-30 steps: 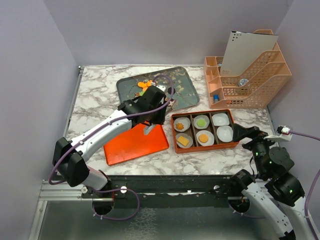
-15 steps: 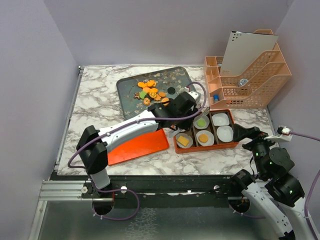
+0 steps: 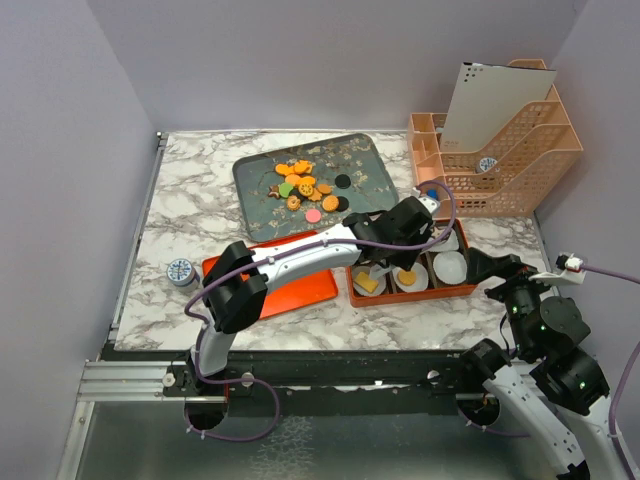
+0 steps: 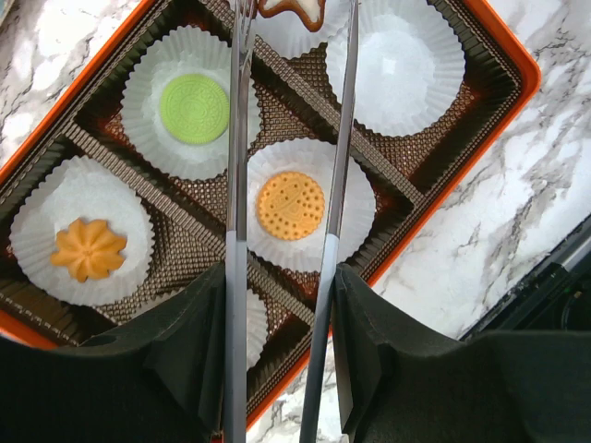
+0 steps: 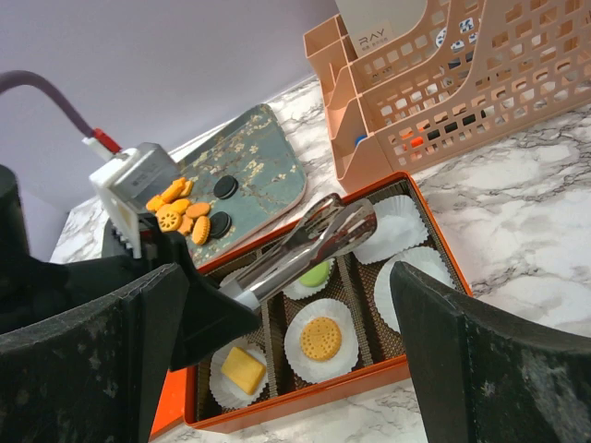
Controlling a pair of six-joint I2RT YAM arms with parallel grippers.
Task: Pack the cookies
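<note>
My left gripper [image 3: 413, 222] [image 4: 280, 277] is shut on metal tongs [image 4: 235, 138] [image 5: 309, 245] and reaches over the orange box [image 3: 410, 297] [image 4: 512, 65]. The tong tips pinch a brown star cookie [image 4: 291, 7] above a back paper cup. Other cups hold a green cookie [image 4: 194, 108], a round orange one [image 4: 289, 205], an orange flower one [image 4: 88, 249] and a yellow square [image 5: 245, 367]. An empty cup [image 4: 397, 60] lies to the right. Loose cookies [image 3: 300, 185] lie on the dark tray [image 3: 365, 165]. My right gripper [image 3: 487, 268] [image 5: 286, 305] is open and empty beside the box's right end.
The box's orange lid [image 3: 300, 285] lies left of the box. A small round blue-and-white object [image 3: 181, 271] sits near the table's left edge. A peach file organiser [image 3: 495, 150] stands at the back right, close behind the box.
My left arm has swung right from the cookie tray to above the box, carrying the tongs. The round object at the left has come into view. The right arm has not moved.
</note>
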